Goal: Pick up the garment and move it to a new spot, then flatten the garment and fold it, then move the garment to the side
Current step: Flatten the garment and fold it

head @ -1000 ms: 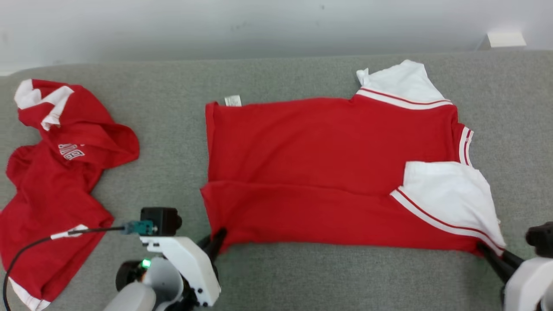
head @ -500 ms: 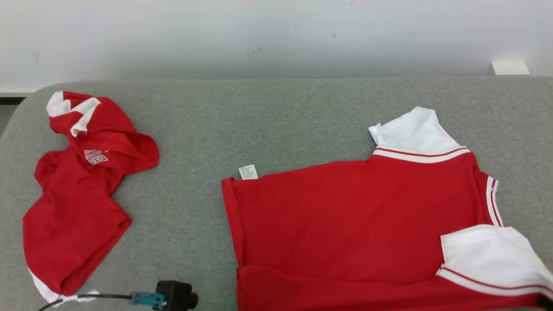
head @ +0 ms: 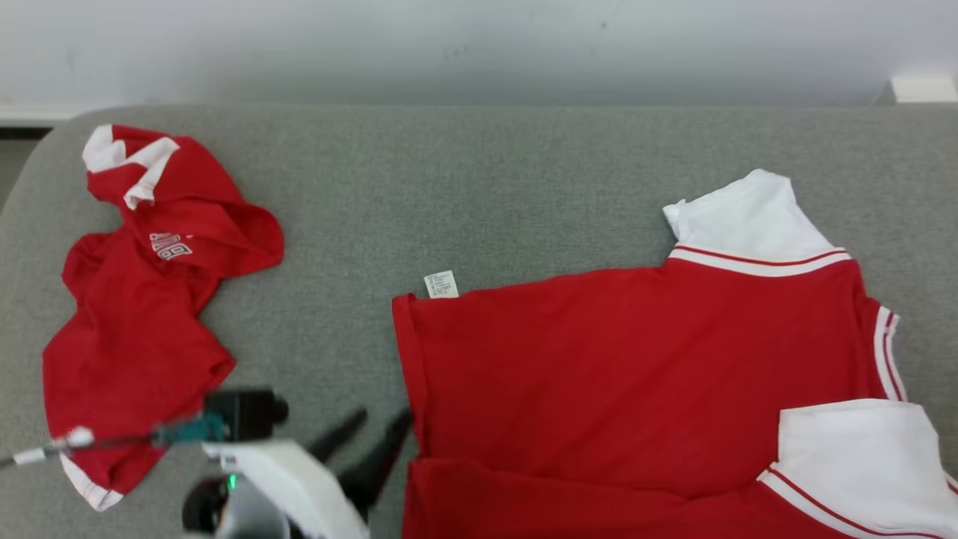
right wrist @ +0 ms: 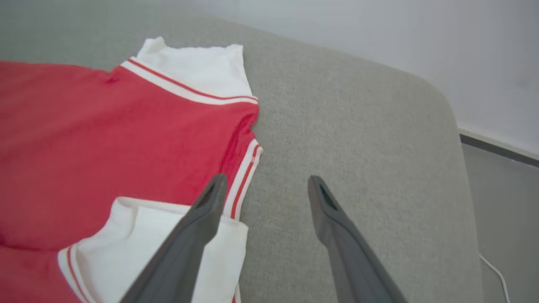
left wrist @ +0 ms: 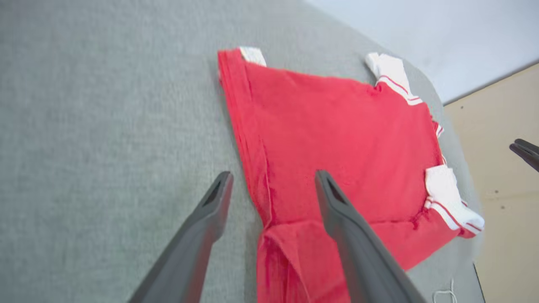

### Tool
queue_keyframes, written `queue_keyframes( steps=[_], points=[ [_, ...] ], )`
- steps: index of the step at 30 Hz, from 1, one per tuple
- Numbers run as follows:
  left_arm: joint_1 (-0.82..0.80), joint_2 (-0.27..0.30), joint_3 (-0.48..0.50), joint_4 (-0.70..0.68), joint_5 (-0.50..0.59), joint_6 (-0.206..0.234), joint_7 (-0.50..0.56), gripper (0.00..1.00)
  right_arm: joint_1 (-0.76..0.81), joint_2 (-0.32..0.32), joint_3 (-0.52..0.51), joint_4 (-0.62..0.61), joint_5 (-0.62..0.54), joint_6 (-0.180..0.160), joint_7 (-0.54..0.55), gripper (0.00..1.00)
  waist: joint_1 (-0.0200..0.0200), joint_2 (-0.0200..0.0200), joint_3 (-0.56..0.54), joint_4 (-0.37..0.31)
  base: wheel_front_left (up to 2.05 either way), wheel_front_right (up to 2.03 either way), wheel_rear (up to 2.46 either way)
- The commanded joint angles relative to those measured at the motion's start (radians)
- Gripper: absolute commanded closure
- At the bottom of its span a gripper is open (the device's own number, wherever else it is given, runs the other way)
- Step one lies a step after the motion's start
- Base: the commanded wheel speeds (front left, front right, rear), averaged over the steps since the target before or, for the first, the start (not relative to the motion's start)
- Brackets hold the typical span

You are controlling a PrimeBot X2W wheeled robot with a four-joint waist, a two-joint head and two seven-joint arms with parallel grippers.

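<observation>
Grey cushion (head: 486, 187): garment (head: 636, 374) lies left-right, neck rightward (left gripper (left wrist: 273, 174), right gripper (right wrist: 267, 177) jaws wide).

Red garment (head: 599, 374) with white, red-striped sleeves, grey surface (head: 486, 187), another red-and-white shirt (head: 127, 337)

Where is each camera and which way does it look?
Head view: on the head, looking down at the grey surface, spread shirt and crumpled shirt; open left gripper shows.
Left wrist view: on the left wrist, looking along its fingers at that shirt's hem end.
Right wrist view: on the right wrist, looking along the open right gripper at its collar end.
Both wrist views share the spread shirt.
</observation>
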Motion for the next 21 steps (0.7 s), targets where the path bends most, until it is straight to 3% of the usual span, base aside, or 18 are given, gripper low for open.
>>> queue_keyframes(
  steps=[1, 6, 12, 21],
  points=[
    [-0.05, -0.004, 0.01, 0.002, 0.029, 0.009, -0.016, 0.0, -0.046, 0.007, -0.015, -0.003, -0.02, -0.003, -0.002, 0.0, 0.0, -0.0001, 0.034, 0.024, 0.0, 0.0, 0.0],
    [-0.261, -0.078, -0.012, 0.123, 0.109, 0.026, -0.04, 0.0, -0.287, 0.09, 0.003, 0.035, -0.129, -0.003, 0.047, 0.0, 0.0, -0.0001, 0.121, 0.082, 0.0, 0.0, 0.0],
    [-0.446, -0.181, -0.08, 0.305, 0.154, -0.013, -0.052, 0.0, -0.558, 0.189, 0.056, 0.225, -0.252, -0.003, 0.108, 0.0, 0.0, -0.0001, 0.211, 0.149, 0.0, 0.0, 0.0],
    [-0.545, -0.272, -0.141, 0.44, 0.168, -0.067, -0.079, 0.0, -0.726, 0.261, 0.105, 0.491, -0.31, -0.003, 0.08, 0.0, 0.0, -0.0001, 0.244, 0.195, 0.0, 0.0, 0.0]
  ],
)
